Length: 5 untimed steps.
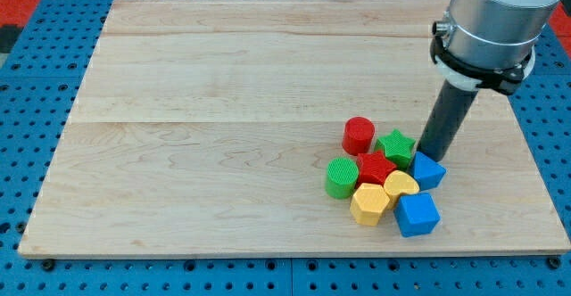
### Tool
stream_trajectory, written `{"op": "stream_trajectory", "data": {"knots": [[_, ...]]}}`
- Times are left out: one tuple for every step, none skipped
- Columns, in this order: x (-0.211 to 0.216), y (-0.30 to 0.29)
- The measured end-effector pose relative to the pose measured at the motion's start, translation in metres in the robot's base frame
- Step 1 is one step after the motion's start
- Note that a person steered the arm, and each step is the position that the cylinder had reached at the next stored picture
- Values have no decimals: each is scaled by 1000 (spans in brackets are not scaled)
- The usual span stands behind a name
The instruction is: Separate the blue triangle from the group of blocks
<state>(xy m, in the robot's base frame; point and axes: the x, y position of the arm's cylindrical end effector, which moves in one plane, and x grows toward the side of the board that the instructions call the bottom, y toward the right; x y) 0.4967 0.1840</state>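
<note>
the blocks cluster near the surface (223,109)'s bottom right corner. the blue triangle (428,170) sits on the cluster's right side, touching the green star (395,145) and just beside the yellow heart (401,185). my tip (432,156) rests at the triangle's upper edge, between it and the star (there are no fingers on this rod, so nothing is held). a blue cube (417,214) lies below, with a yellow hexagon (369,204), red star (376,168), green cylinder (342,177) and red cylinder (359,135) toward the left.

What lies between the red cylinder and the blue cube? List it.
In the camera view, between the red cylinder and the blue cube lie the red star and yellow heart.
</note>
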Motion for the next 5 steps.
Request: {"op": "stream_trajectory", "data": {"knots": [[23,64],[73,70],[31,-19],[-19,-91],[-49,-133]]}}
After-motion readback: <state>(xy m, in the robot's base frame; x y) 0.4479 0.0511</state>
